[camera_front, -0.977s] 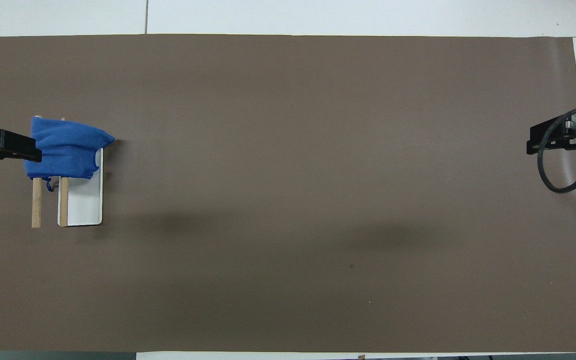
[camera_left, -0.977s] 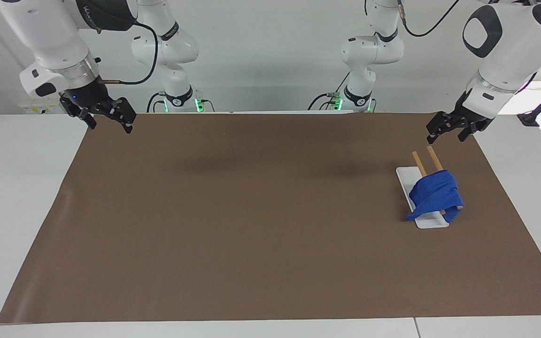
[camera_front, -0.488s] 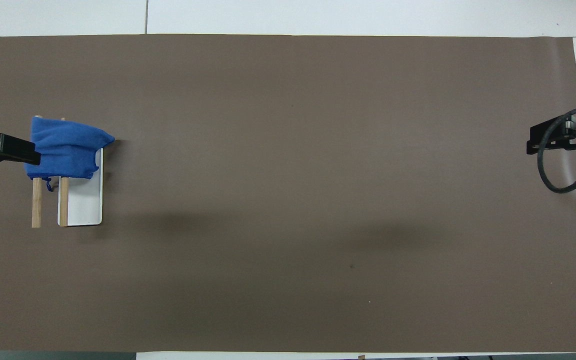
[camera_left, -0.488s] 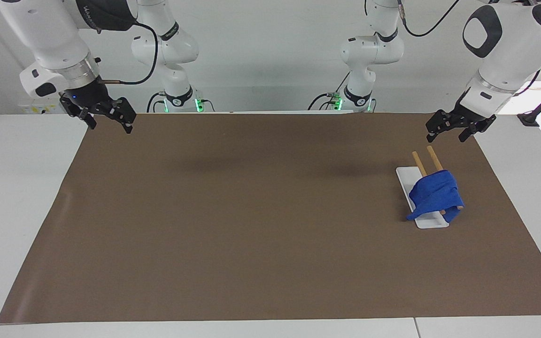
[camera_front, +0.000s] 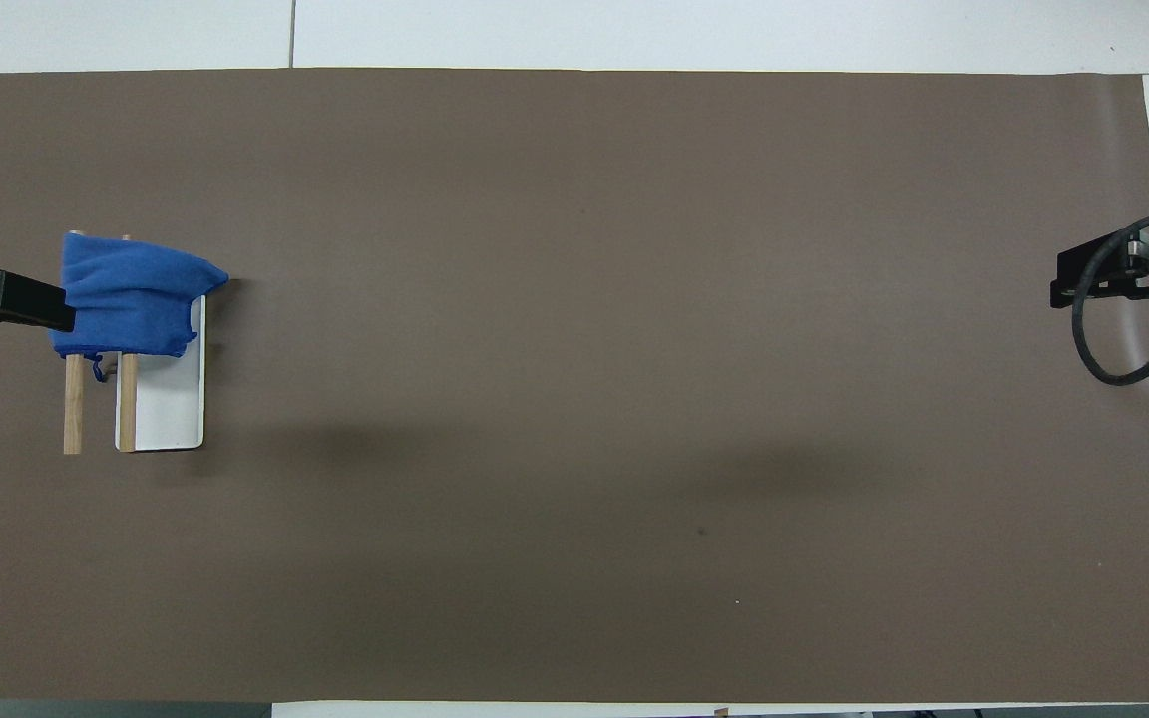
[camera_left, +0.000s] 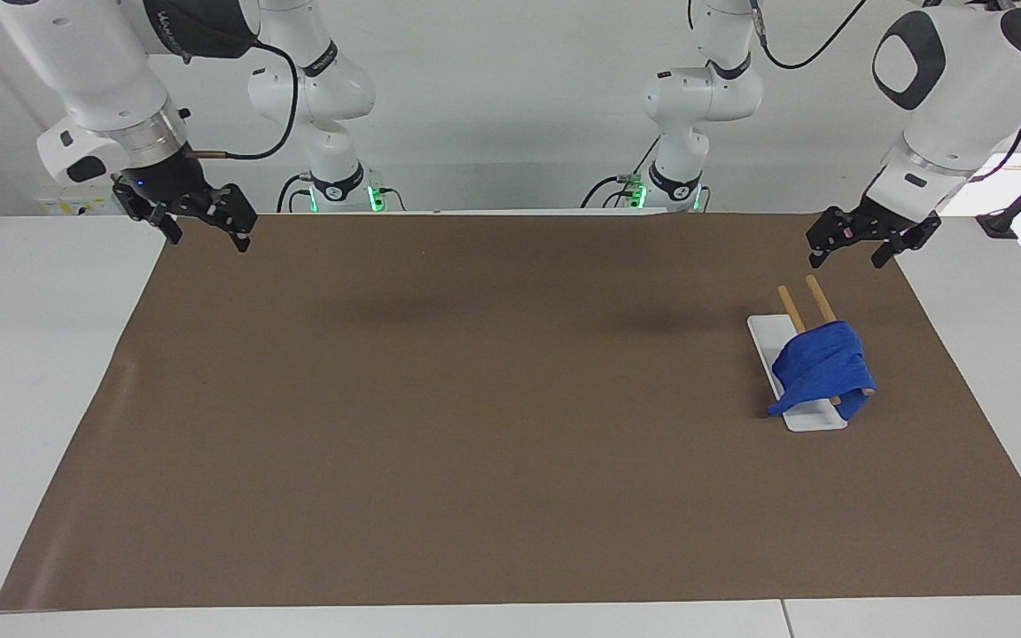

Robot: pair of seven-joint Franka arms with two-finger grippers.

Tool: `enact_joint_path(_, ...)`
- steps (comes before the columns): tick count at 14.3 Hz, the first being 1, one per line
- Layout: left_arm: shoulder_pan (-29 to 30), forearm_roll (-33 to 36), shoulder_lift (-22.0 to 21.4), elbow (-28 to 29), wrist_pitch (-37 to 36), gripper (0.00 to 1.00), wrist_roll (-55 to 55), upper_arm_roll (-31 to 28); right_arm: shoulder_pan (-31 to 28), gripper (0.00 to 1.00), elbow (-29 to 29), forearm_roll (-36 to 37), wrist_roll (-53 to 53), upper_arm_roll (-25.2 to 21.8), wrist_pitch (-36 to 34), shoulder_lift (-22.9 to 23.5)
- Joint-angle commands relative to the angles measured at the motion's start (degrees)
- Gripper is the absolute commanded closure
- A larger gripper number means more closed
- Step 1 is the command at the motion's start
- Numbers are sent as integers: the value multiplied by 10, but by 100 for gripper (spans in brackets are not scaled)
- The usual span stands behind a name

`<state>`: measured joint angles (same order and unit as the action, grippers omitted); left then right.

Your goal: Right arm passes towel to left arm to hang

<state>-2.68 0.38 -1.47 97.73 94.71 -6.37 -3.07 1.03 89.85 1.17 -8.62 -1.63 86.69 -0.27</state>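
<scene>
The blue towel (camera_left: 819,368) hangs draped over two wooden rods (camera_left: 816,297) of a rack with a white base (camera_left: 763,332), at the left arm's end of the table. It also shows in the overhead view (camera_front: 131,294), covering the rods' (camera_front: 73,409) farther ends. My left gripper (camera_left: 847,257) is open and empty, raised in the air beside the rack, apart from the towel; the overhead view shows it (camera_front: 31,304) at the towel's edge. My right gripper (camera_left: 209,239) is open and empty, raised over the mat's edge at the right arm's end (camera_front: 1113,279).
A brown mat (camera_left: 475,399) covers most of the white table. The rack's white base (camera_front: 171,404) stands on it. A black cable (camera_front: 1093,339) loops down from the right gripper.
The left gripper has drawn back slightly from the towel, toward the left arm's end of the table. The right arm and the towel have not moved.
</scene>
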Motion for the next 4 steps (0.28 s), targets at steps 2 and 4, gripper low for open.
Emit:
enact_joint_path(2, -14, 12, -16, 16, 0, 0, 0, -5, -4, 0, -4, -11, 4, 1, -3, -1)
enact_joint_path(4, -14, 12, -19, 21, 3, 0, 0, -5, -3, 0, -4, -11, 4, 1, -3, -1)
